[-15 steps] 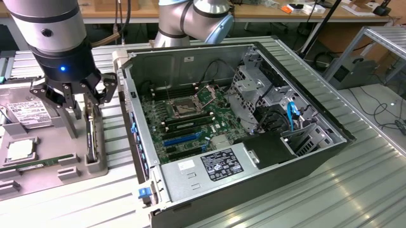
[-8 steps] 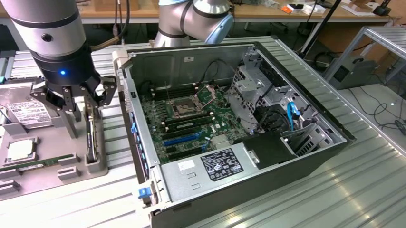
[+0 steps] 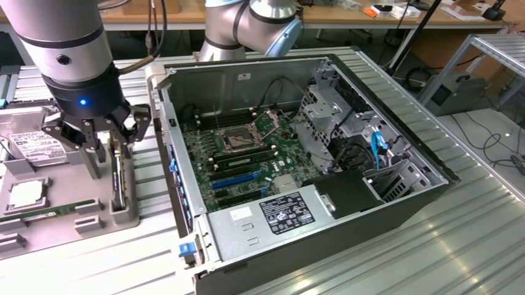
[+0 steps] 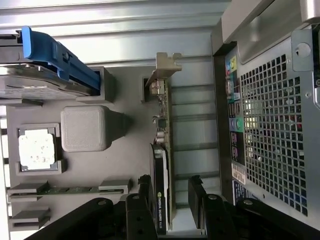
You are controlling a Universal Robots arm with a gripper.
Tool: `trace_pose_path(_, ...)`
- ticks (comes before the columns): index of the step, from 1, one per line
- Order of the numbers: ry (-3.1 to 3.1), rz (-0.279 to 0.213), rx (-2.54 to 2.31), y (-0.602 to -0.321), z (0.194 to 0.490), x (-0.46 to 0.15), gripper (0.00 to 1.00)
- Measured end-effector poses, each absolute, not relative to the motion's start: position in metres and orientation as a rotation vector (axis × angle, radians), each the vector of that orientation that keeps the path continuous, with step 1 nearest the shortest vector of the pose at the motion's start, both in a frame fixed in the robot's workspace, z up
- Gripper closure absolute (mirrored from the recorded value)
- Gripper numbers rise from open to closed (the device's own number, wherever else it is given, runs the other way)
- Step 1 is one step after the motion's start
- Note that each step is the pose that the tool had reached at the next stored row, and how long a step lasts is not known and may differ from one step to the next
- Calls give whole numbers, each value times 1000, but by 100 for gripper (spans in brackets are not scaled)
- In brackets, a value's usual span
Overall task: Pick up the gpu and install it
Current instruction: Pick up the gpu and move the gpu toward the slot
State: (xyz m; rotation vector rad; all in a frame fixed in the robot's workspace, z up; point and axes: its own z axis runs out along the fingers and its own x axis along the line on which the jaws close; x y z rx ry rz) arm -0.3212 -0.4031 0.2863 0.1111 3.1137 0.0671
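So I'm looking at the gripper hanging over the gray parts tray. The tray is sitting on the ribbed metal table, to the exterior view's left of the open computer case. The gpu is standing on its long edge in a slot of that tray, on the side nearest the case, so it's not installed yet.

In the wrist view the fingers are sitting wide apart, one on each side of the gpu. I'm not seeing either one pressing on the card, so nothing is being held. The card's tan metal bracket is sitting at the end far from the gripper.

Also lying in the tray are a hard drive with a blue rail, a processor in its square pocket, and a memory stick. Inside the case the green motherboard is lying exposed.
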Motion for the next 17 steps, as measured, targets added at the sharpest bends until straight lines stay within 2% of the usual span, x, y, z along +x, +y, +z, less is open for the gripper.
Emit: trace_pose_path(17, 3114, 67, 110, -398, 266, -322, 56)
